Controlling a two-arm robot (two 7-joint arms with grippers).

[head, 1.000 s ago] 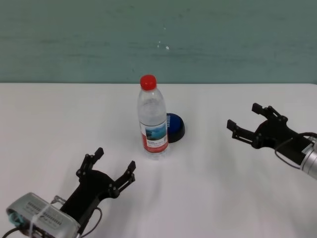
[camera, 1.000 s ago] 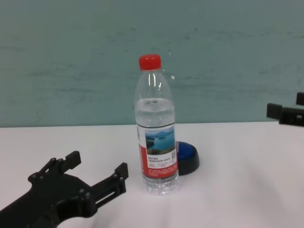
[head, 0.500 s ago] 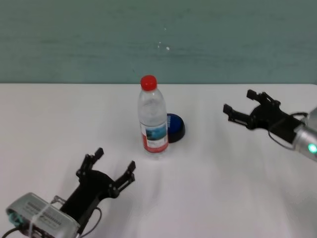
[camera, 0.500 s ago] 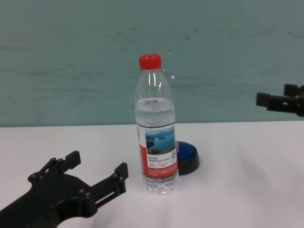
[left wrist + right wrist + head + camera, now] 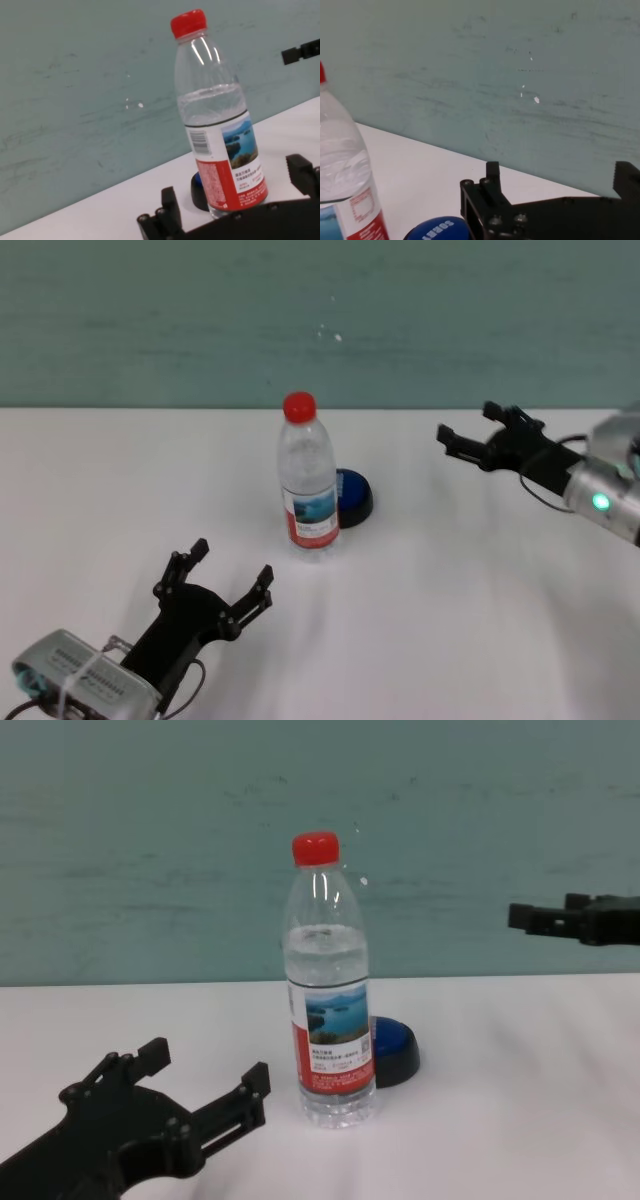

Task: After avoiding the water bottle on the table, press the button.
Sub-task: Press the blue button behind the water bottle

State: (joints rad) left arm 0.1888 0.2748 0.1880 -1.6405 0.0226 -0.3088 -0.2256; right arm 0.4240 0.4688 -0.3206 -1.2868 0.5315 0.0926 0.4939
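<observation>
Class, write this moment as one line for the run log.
right gripper: open, raised, right of water bottle | button: behind bottle, unpressed | left gripper: open, parked near table edge

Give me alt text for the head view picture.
A water bottle stands upright on a white table, with a blue button just behind it. The open right gripper hangs off to the right, and the open left gripper sits near the front.
</observation>
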